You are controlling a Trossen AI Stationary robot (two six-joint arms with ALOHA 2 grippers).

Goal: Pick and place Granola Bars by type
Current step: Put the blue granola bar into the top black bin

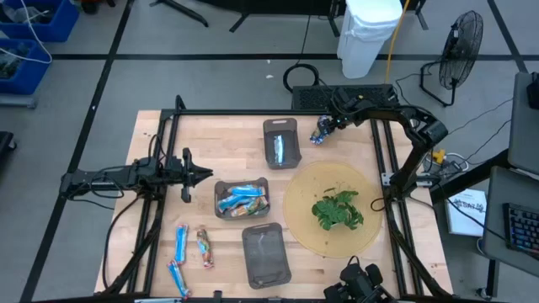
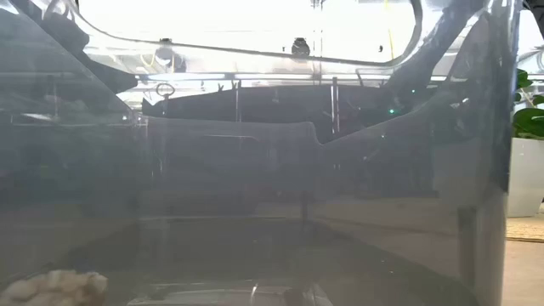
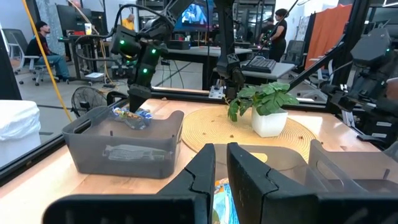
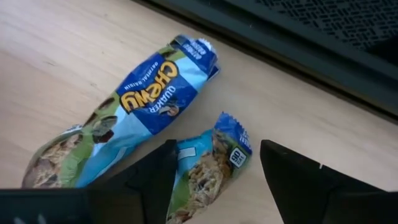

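Bars (image 4: 140, 106) lie on surface by far tray (image 1: 282, 143), right gripper (image 4: 214, 180) w/ jaws apart straddling nearer bar (image 4: 208, 165): drop straight, close mid-wrapper, avoid snagging neighbor; left gripper (image 3: 221, 180) nearly together, idle.

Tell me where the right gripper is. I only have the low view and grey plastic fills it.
Observer: The right gripper is at the table's far edge, beside the far tray.
Operator: Holding anything?
Observer: No. It is open, fingers either side of a blue bar lying on the wood, with a second blue bar beside it.
Operator: Left arm?
Observer: The left gripper is by the middle tray, which holds several bars.
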